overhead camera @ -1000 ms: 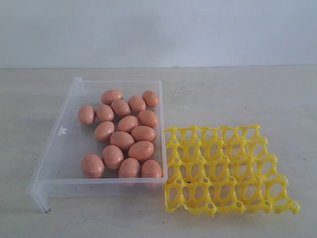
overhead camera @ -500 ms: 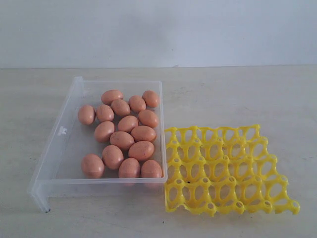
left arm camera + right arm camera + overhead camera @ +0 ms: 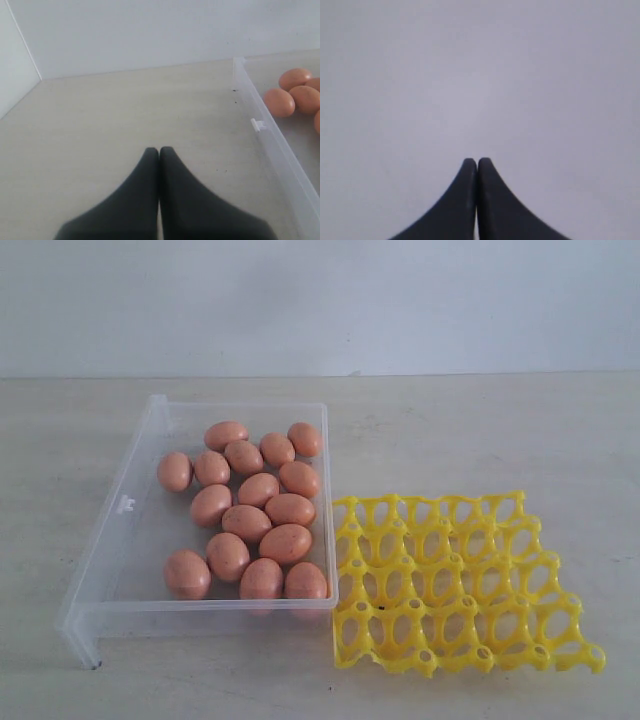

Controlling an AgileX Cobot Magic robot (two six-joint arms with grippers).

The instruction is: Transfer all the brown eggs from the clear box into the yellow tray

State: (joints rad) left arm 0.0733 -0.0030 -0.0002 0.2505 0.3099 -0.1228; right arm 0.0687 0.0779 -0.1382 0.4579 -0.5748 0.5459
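Note:
Several brown eggs [image 3: 257,490] lie loose in the clear box [image 3: 120,530] on the left of the table. The yellow tray [image 3: 455,580] sits right beside the box, its cups holding nothing. Neither arm shows in the exterior view. In the left wrist view my left gripper [image 3: 159,149] is shut with nothing in it, over bare table beside the clear box's wall [image 3: 272,145], with a few brown eggs [image 3: 280,102] beyond that wall. My right gripper [image 3: 477,160] is shut with nothing in it and faces only a plain grey surface.
A pale wooden tabletop [image 3: 480,430] runs back to a plain white wall [image 3: 320,300]. A small latch tab [image 3: 126,504] sticks out from the clear box's left wall.

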